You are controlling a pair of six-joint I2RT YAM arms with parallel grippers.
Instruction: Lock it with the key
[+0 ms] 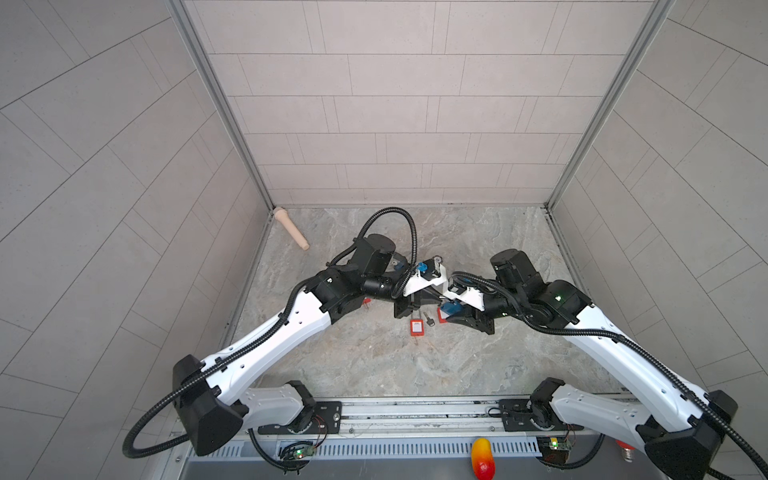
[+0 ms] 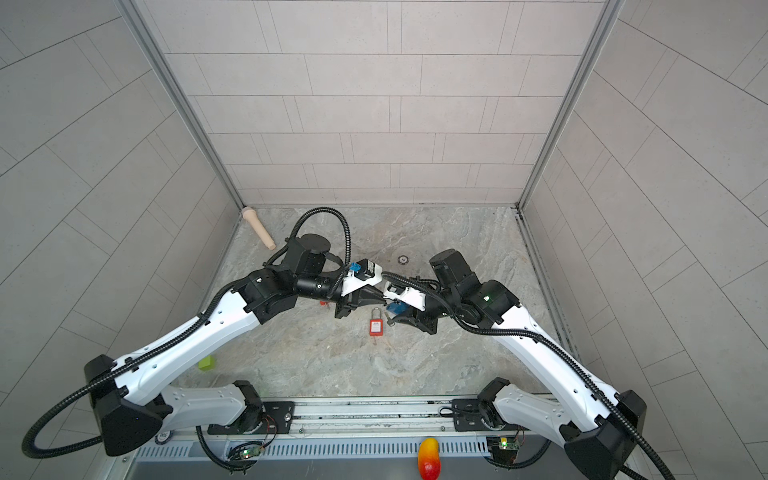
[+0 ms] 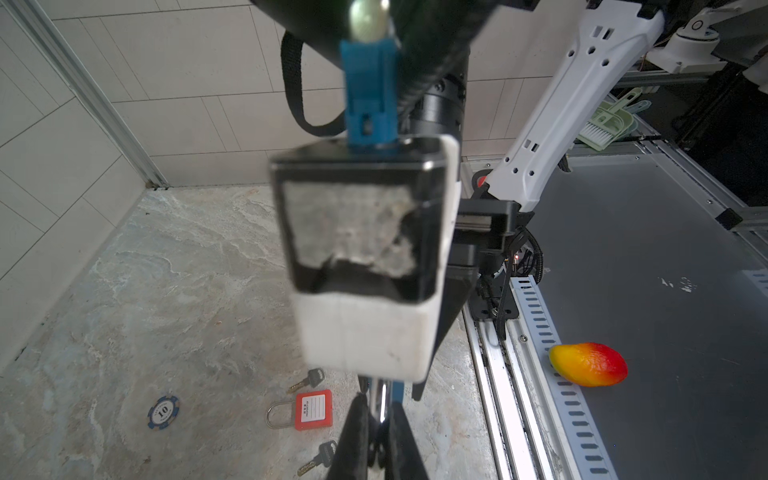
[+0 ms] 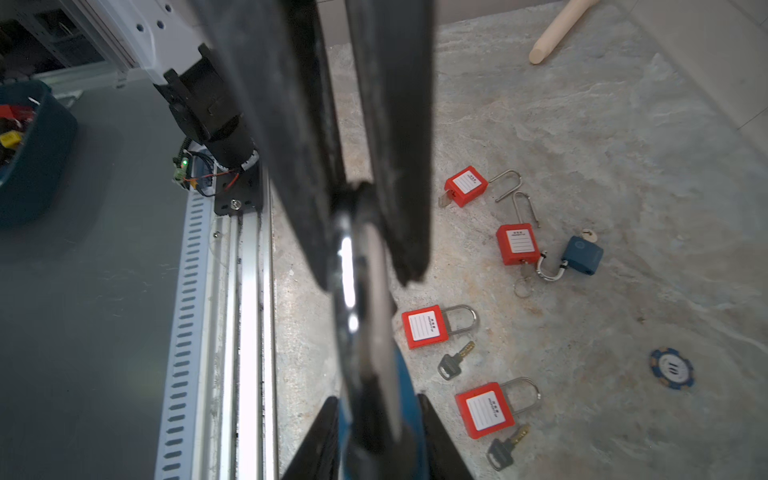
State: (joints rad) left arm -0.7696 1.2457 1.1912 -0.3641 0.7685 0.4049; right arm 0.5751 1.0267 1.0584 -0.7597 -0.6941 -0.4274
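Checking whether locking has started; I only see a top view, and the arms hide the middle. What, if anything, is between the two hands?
Observer: The right wrist view shows a blue padlock, its body within the right hand and the left hand shut on its shackle.
Operator: Is any key sitting in a lock on the table?
Observer: Yes, the right wrist view shows a second blue lock lying on the table with a key in it.

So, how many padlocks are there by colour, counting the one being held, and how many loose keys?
Red padlocks: 4
Blue padlocks: 2
Loose keys: 2
Total: 8
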